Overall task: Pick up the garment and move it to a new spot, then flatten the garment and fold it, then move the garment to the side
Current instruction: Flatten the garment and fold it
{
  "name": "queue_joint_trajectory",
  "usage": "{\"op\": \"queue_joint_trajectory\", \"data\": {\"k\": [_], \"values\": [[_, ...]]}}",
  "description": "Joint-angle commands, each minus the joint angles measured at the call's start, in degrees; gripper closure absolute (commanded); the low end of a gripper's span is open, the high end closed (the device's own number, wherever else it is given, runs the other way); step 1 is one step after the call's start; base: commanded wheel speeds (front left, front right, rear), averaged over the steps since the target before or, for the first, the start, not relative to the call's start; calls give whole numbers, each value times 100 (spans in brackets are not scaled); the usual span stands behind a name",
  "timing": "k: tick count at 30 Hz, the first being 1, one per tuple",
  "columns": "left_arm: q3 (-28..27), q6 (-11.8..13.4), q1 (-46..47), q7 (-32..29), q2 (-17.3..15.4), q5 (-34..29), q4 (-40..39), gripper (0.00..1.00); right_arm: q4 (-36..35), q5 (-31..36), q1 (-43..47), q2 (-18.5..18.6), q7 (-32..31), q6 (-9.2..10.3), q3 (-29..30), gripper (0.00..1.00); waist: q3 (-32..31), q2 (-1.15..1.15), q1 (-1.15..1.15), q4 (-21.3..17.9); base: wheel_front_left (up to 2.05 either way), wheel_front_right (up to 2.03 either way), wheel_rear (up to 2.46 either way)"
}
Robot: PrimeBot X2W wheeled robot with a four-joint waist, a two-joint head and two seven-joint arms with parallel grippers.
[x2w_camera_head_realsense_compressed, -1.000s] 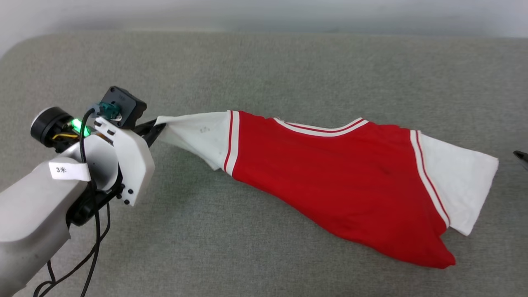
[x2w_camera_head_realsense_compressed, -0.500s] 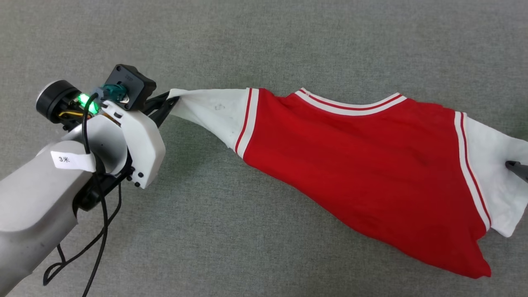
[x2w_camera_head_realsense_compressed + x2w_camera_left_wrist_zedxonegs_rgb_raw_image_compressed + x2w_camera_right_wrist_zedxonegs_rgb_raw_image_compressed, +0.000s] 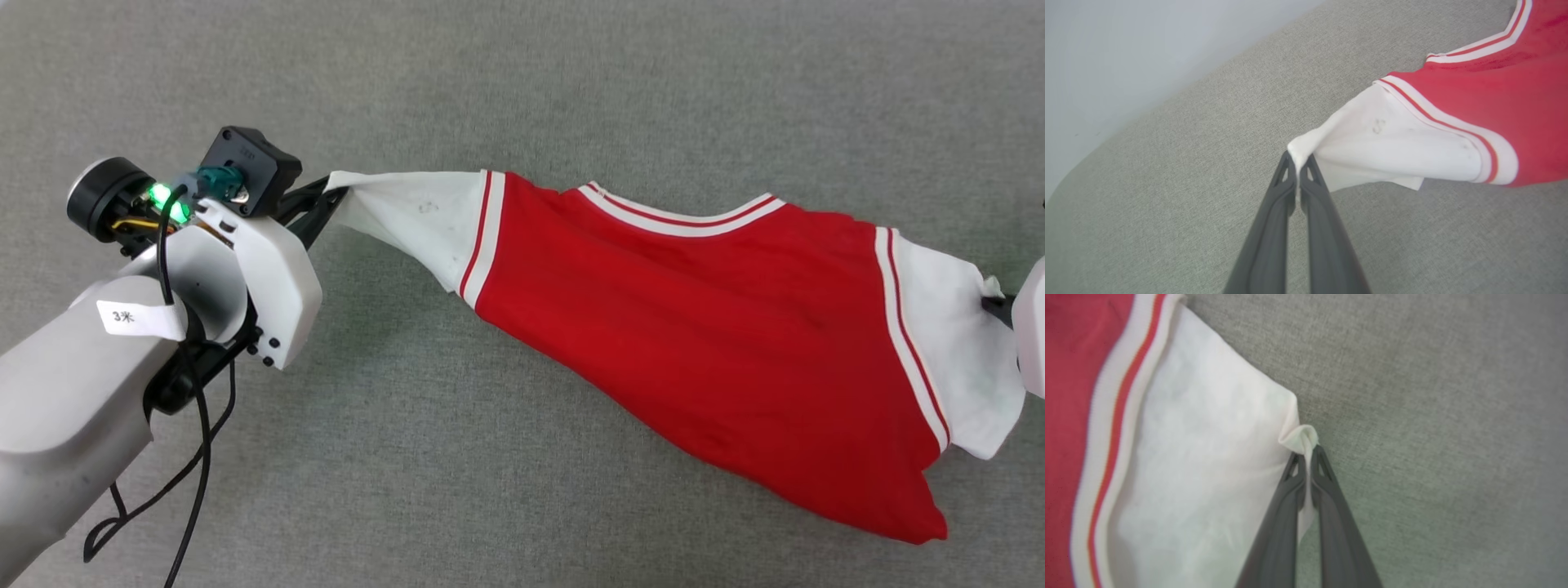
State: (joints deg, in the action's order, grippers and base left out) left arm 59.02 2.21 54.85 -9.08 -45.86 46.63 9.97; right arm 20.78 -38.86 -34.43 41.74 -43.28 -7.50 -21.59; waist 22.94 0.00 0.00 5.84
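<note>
The garment (image 3: 702,343) is a red shirt with white sleeves and striped trim, stretched across the grey surface from left to right. My left gripper (image 3: 326,196) is shut on the tip of one white sleeve (image 3: 1384,151), pinched between the dark fingers (image 3: 1290,192), with the gripper (image 3: 1299,161) itself at that view's middle. At the right edge my right gripper (image 3: 998,304) is shut on the edge of the other white sleeve (image 3: 1200,469). A fold of cloth bulges above that gripper (image 3: 1308,451). The shirt's lower hem droops toward the front.
A grey fabric-covered surface (image 3: 506,82) lies under everything. Its rounded far edge meets a pale wall (image 3: 1126,49) in the left wrist view. A black cable (image 3: 192,457) hangs from my left forearm.
My right gripper has come in from the right edge and shut on the white sleeve. The head camera tilted down, so the far wall left the picture. The left grip is unchanged.
</note>
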Motion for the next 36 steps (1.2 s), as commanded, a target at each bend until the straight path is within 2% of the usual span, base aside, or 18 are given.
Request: {"op": "queue_joint_trajectory", "data": {"k": [1,2,10,18,23,29,36], "values": [[-6,9,-79,95,15,1,21,100,-5,38,-117,-15,262,2,-79,100,-274,0,0,-63,0,0,0],[-6,9,-79,95,15,1,21,100,-5,38,-117,-15,262,2,-79,100,-274,0,0,-63,0,0,0],[-142,184,-20,493,-54,-161,-108,100,-286,130,-298,59,1459,4,200,100,-1016,0,0,-157,0,0,0],[-337,373,244,663,-152,-293,-554,100,-958,261,-438,-64,2050,4,629,100,-1537,0,0,-181,0,0,0],[-513,419,622,673,-135,-390,-779,100,-1354,487,-586,-267,2252,4,1034,100,-1745,0,0,-173,0,0,0],[-698,385,1140,626,-46,-447,-864,100,-1653,742,-924,-508,2171,4,1343,100,-1826,0,0,-190,0,0,0],[-881,257,1778,580,202,-435,-692,100,-1692,1073,-1660,-758,2014,4,1462,100,-1539,0,0,-202,0,0,0]]}}
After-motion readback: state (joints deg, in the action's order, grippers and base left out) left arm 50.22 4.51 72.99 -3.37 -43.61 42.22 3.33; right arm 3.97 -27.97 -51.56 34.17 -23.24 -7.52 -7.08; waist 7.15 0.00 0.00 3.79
